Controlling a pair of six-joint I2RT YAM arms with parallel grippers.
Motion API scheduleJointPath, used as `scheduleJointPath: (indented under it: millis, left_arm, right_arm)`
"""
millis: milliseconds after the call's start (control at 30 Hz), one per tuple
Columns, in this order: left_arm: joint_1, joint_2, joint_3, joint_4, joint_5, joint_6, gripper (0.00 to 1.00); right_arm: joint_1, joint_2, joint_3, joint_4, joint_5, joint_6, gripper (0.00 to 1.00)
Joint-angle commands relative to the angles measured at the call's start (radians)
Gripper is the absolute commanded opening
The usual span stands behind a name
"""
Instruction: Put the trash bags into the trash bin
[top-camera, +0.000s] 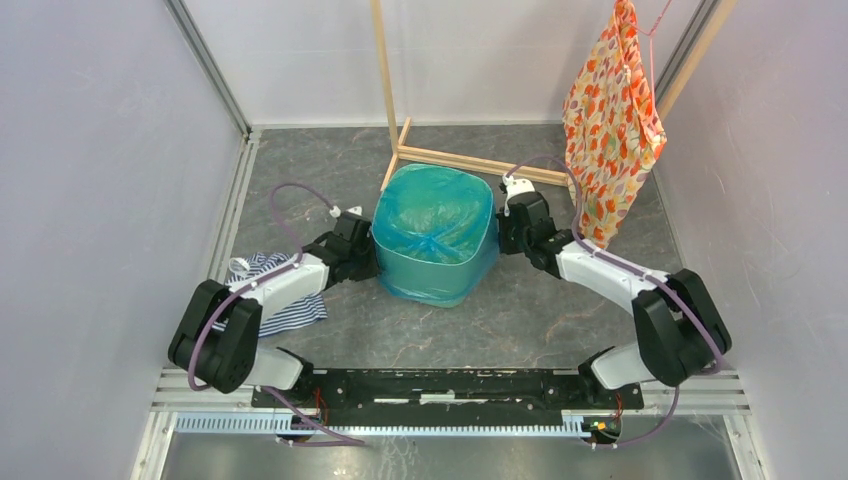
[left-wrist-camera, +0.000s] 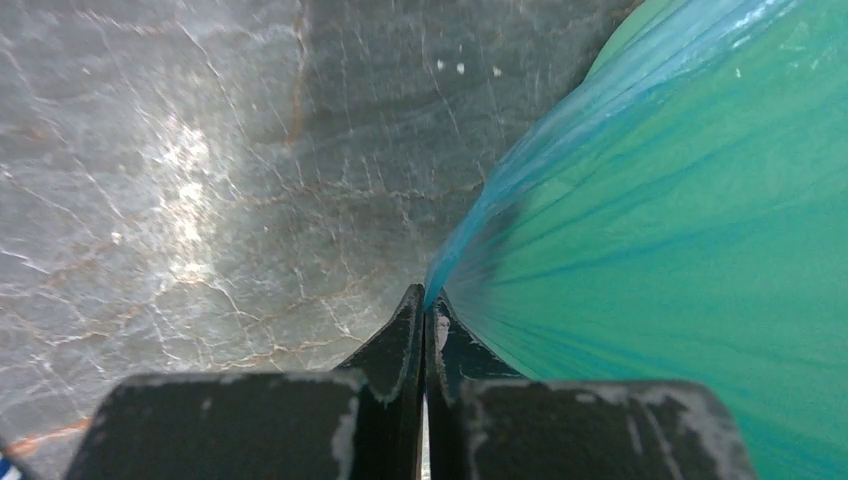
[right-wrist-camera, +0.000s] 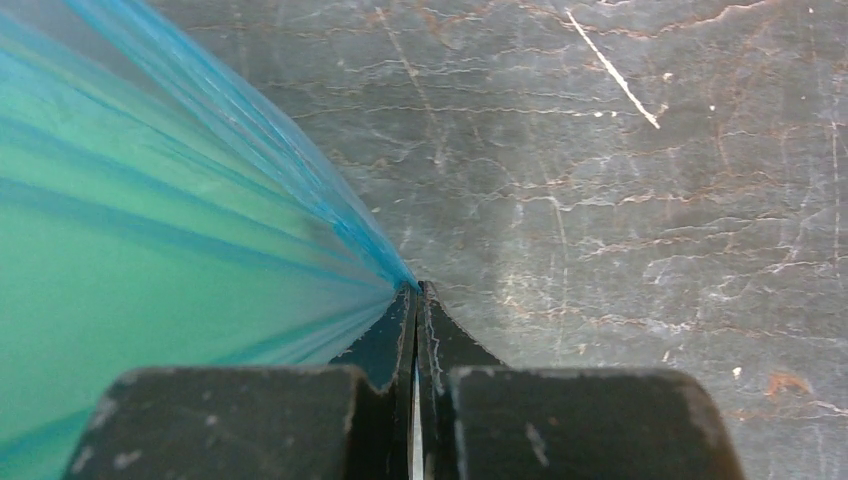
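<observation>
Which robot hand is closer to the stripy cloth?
Left. The left gripper pinches the trash bag at the bin's left side, close to the striped cloth beside its arm. The right gripper pinches the bag on the bin's opposite side.

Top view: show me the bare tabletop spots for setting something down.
Bare: the grey stretch between the mint-green plastic bin and the black base rail; also the back-left corner. Crowded: blue-and-white striped cloth left, wooden frame and orange floral fabric back right.
</observation>
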Motion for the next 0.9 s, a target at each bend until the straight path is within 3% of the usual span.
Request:
scheduleJointPath:
  millis: [0,267,433,667,867]
  left_arm:
    - [-0.040,0.018,-0.024,-0.004,-0.057,-0.072,0.02]
    - [-0.045,0.005,-0.060,0.000,-0.096,-0.090,0.03]
    - [-0.045,0.003,-0.063,0.007,-0.102,-0.092,0.07]
    - [-0.036,-0.058,-0.051,-0.010,-0.103,-0.114,0.19]
    - [-0.008,-0.148,-0.039,-0.057,-0.109,-0.132,0.34]
  right_arm:
    - [-0.027,0.058,0.071,-0.032,0.019,-0.048,0.00]
    - [-0.031,0.132,0.059,-0.028,0.125,-0.086,0.00]
    - [-0.030,0.119,-0.029,0.062,0.124,-0.096,0.00]
    - [-0.039,0.106,-0.046,0.102,0.030,-0.087,0.09]
    - [-0.068,0.045,-0.053,0.080,-0.021,-0.061,0.26]
